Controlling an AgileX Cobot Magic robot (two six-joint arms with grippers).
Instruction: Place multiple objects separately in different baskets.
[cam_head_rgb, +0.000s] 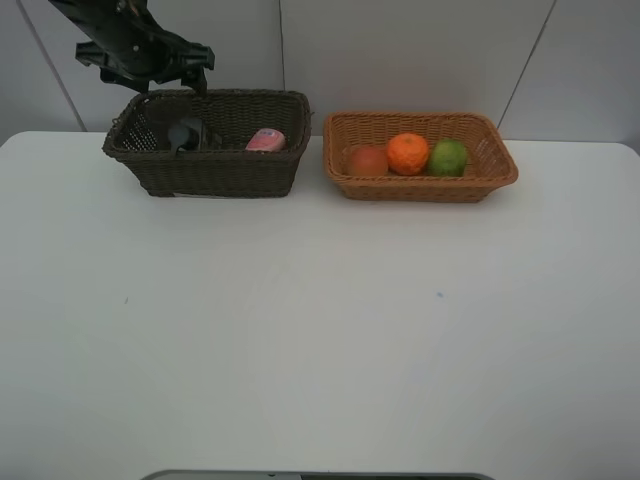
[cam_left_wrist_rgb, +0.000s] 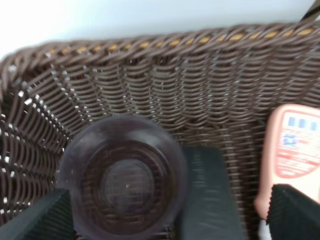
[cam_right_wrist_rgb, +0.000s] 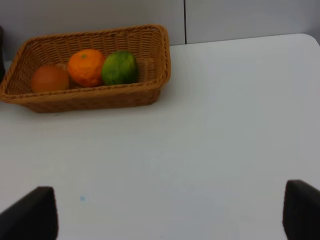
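- From the high camera, you see the left arm reaching over the far left corner of the dark brown basket (cam_head_rgb: 215, 170), the left gripper (cam_head_rgb: 170, 72) poised above the rim with nothing in it. Below it lie one mauve cup (cam_head_rgb: 186, 133) and one pink squeeze bottle (cam_head_rgb: 266, 140). The tan basket (cam_head_rgb: 420, 182) holds three fruits: one red-orange fruit (cam_head_rgb: 368, 160), one orange (cam_head_rgb: 408, 153), one lime (cam_head_rgb: 448, 157). The right arm is out of frame.
- In the left wrist view, your fingers (cam_left_wrist_rgb: 292, 215) stand wide apart, touching nothing; the cup (cam_left_wrist_rgb: 124, 182) sits upright directly beneath, the dark pump bottle (cam_left_wrist_rgb: 205, 195) beside it, the pink bottle (cam_left_wrist_rgb: 292, 150) by one fingertip.
- In the right wrist view, the right gripper's fingers (cam_right_wrist_rgb: 32, 212) are spread wide and empty above bare table (cam_right_wrist_rgb: 210, 140), the tan basket (cam_right_wrist_rgb: 90, 97) well ahead.
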